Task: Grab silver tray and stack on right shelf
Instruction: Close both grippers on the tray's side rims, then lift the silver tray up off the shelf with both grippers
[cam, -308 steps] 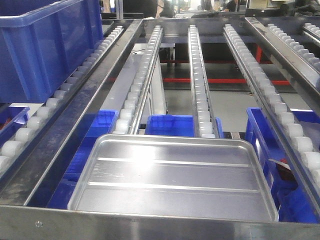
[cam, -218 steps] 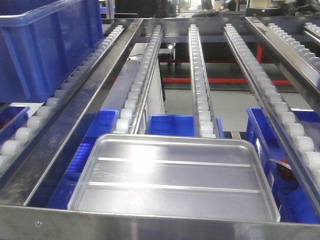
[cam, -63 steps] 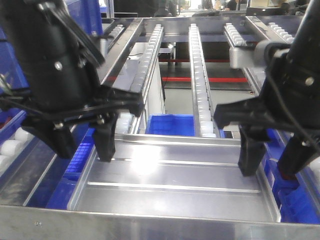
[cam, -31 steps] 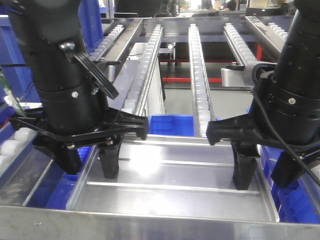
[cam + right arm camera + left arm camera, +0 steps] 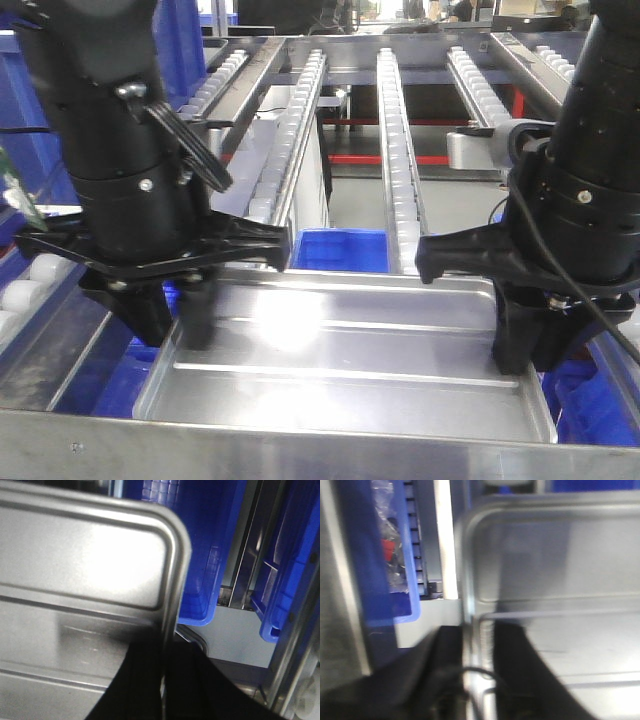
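The silver tray lies flat just behind the front rail. The right gripper clamps the tray's right rim. The left gripper straddles the left rim, its grip unclear through blur.

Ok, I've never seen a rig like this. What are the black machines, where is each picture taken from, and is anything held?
The black shapes are a two-armed robot's grippers. The wide picture looks forward from the robot; the other two come from wrist cameras. A silver tray lies at the front of the shelf, with white rollers beyond and blue crates below. The left gripper straddles its left rim, the right gripper its right rim. Whether they are clamped is unclear.
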`<act>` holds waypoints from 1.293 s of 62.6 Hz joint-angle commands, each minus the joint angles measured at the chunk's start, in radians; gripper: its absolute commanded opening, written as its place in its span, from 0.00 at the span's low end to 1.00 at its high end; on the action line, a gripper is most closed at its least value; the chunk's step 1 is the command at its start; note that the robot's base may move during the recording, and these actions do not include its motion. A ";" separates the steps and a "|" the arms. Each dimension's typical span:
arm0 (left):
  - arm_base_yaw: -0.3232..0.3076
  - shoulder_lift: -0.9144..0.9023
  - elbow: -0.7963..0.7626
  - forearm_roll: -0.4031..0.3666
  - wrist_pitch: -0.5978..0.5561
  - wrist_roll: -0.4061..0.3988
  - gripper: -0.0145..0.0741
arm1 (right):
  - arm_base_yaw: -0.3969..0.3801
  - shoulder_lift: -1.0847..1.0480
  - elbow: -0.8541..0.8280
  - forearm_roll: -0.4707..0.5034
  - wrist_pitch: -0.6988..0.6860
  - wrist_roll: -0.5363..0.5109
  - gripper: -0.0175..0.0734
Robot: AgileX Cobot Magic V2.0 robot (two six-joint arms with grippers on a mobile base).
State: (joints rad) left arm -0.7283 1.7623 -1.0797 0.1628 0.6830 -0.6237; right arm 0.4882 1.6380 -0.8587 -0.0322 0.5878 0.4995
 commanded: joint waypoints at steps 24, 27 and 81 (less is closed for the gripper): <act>0.004 -0.070 -0.040 0.038 0.021 -0.011 0.06 | 0.000 -0.087 -0.011 -0.024 -0.034 -0.013 0.26; 0.004 -0.094 -0.053 0.040 0.037 -0.011 0.06 | 0.000 -0.117 -0.012 -0.034 -0.024 -0.013 0.26; -0.128 -0.448 -0.293 0.278 0.297 -0.038 0.06 | 0.001 -0.484 -0.330 -0.138 0.242 -0.013 0.26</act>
State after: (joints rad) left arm -0.8493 1.3432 -1.3410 0.3903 0.9791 -0.6734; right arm 0.4899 1.2060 -1.1457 -0.1258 0.8796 0.5031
